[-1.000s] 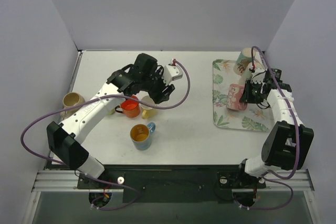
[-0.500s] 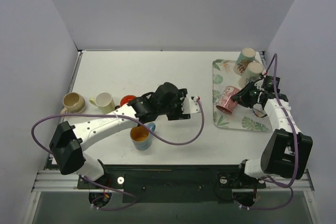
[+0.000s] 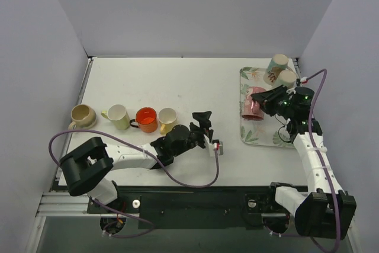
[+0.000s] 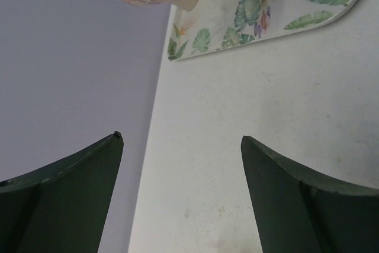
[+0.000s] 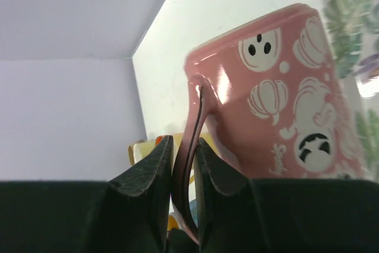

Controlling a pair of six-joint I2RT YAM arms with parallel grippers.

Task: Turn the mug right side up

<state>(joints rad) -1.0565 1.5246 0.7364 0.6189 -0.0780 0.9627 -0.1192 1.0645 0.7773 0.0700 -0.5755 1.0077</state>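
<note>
Watching my right hand (image 5: 182, 141) clamped on the mug (image 5: 284, 105) handle — left hand (image 4: 180, 138) spread apart, well above the worktop (image 4: 266, 117).

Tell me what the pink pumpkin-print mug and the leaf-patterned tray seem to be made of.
The pink pumpkin-print mug looks like glazed ceramic: glossy highlights beside the handle. The leaf-patterned tray has a smooth printed surface, perhaps melamine or plastic; uncertain.
</note>
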